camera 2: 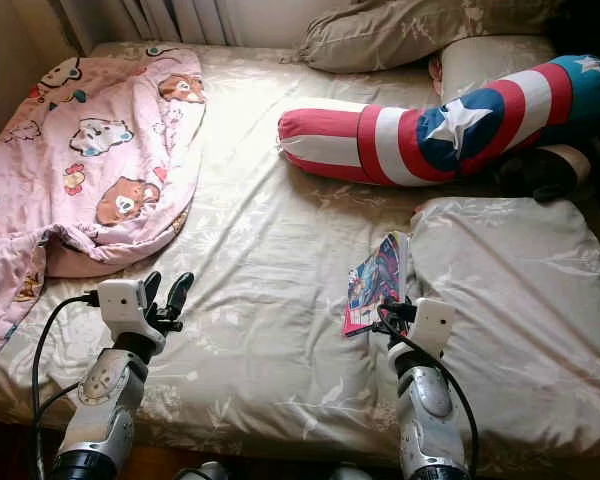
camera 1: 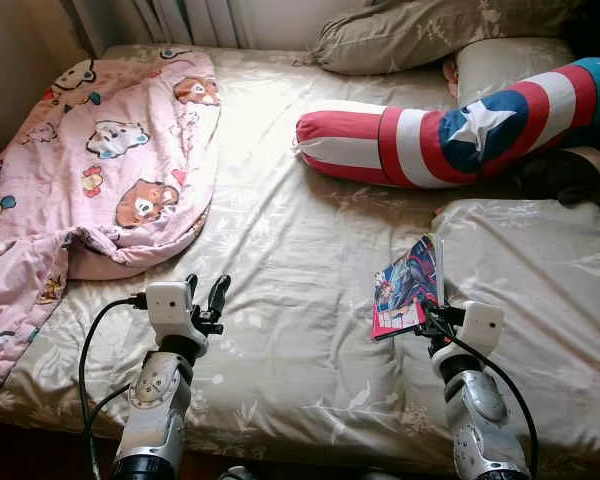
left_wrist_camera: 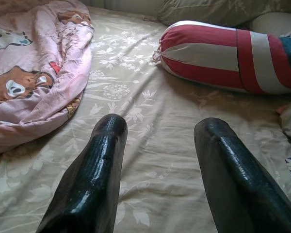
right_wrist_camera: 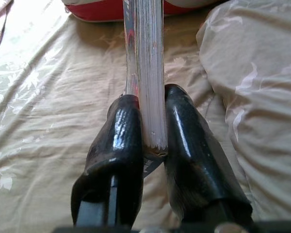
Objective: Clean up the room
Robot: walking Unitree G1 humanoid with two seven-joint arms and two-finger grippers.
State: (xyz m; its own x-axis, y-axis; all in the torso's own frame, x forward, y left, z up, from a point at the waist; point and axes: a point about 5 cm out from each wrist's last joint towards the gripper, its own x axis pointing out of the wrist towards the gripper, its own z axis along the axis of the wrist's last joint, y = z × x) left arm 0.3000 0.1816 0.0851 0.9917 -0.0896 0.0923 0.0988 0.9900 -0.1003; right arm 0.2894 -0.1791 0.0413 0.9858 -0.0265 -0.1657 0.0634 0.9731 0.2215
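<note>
Two grippers: you have both raised over the near part of the bed.
Right gripper (right_wrist_camera: pixel 153 126): its two black fingers are pressed against either side of a thin colourful paperback book (camera 1: pixel 408 285), pinching its lower edge; in the right wrist view you look straight along the white page block standing between the pads.
Book: it stands on edge, tilted, held well above the beige floral bedsheet (camera 1: pixel 280 260), right beside the rumpled beige pillow (camera 1: pixel 530 290) on your right.
Left gripper (left_wrist_camera: pixel 160 145): fingers spread apart with nothing between them, hovering over bare sheet near the bed's front edge.
Pink cartoon-print blanket (camera 1: pixel 110 170): bunched in a heap on your left side of the bed, close to the left gripper.
Red, white and blue star-patterned bolster cushion (camera 1: pixel 450 125): lying across the far right of the bed, well beyond the book.
</note>
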